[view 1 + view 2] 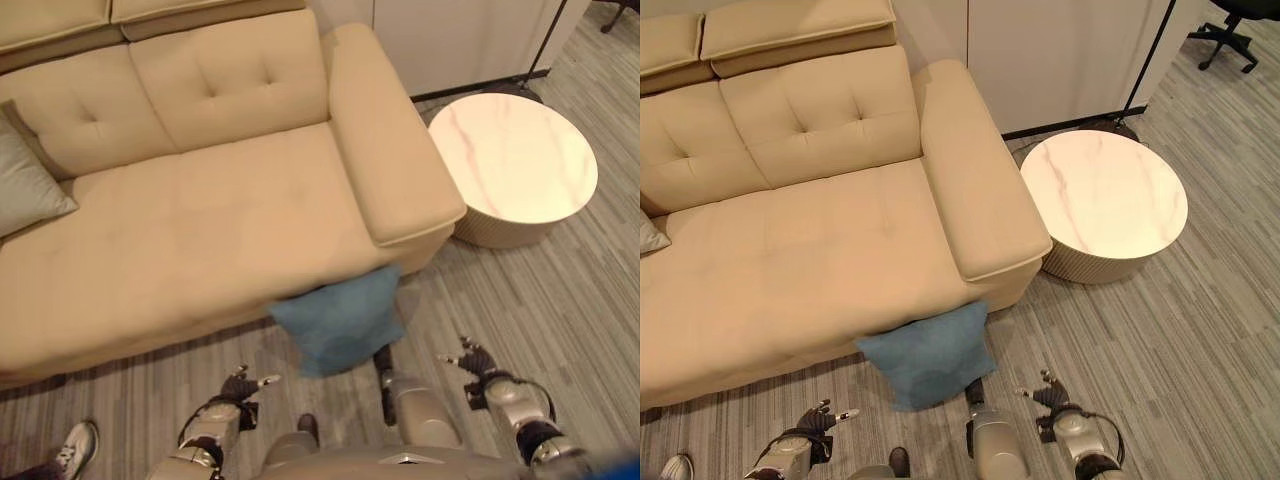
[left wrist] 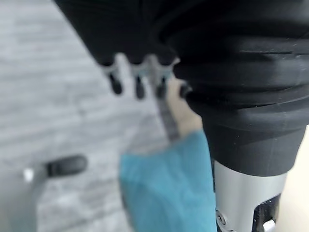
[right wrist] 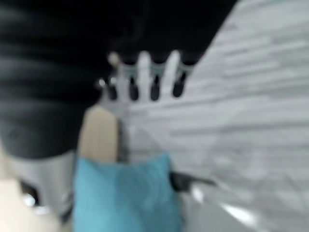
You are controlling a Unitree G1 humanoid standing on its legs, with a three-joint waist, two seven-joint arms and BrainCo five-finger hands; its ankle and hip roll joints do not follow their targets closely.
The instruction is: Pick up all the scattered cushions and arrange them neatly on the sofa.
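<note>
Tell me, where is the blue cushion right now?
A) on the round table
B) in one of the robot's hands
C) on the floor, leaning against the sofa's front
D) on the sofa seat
C: the blue cushion stands on the floor against the front edge of the sofa, with both hands apart from it.

Head views looking steeply down from above; wrist views close along fingers; all sharing blue cushion (image 1: 340,322).
</note>
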